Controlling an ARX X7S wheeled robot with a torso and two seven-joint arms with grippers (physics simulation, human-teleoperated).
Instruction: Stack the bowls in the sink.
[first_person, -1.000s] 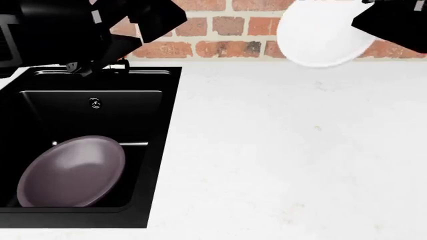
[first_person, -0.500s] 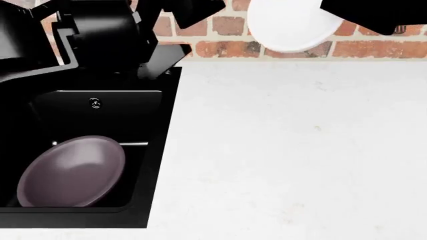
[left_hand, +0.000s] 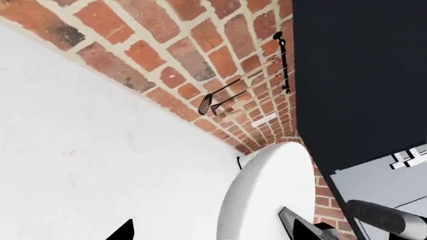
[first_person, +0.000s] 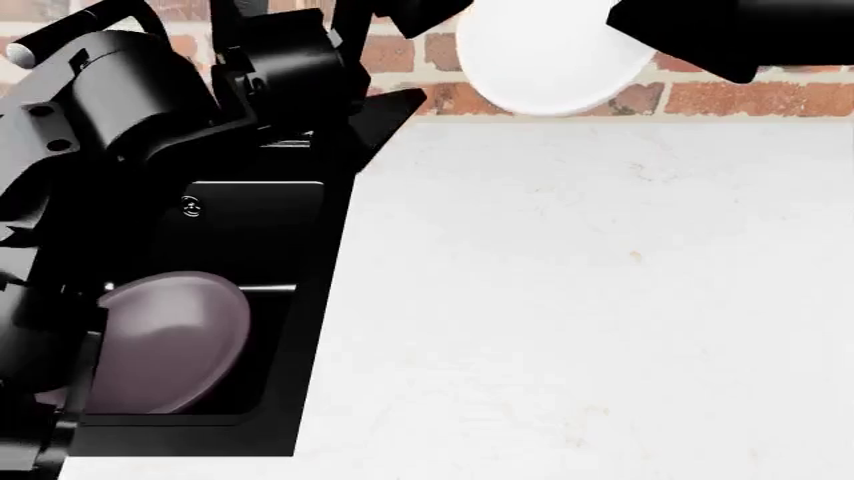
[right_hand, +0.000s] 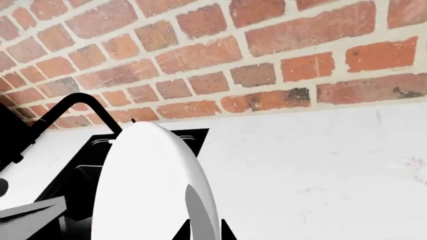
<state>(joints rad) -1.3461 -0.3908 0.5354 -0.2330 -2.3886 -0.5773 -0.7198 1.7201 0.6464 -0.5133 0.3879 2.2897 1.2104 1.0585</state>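
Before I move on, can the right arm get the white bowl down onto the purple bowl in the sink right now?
Probably not directly: the left arm hangs over the sink, partly covering the purple bowl, while the white bowl is still over the counter.

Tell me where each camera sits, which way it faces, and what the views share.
Head: above, looking down over the counter and sink; both black arms show, the left one over the purple bowl.
Left wrist: near the left gripper, facing the brick wall; dark finger tips at the edge.
Right wrist: behind the right gripper, facing wall and sink.
Shared: the white bowl, seen in all three.
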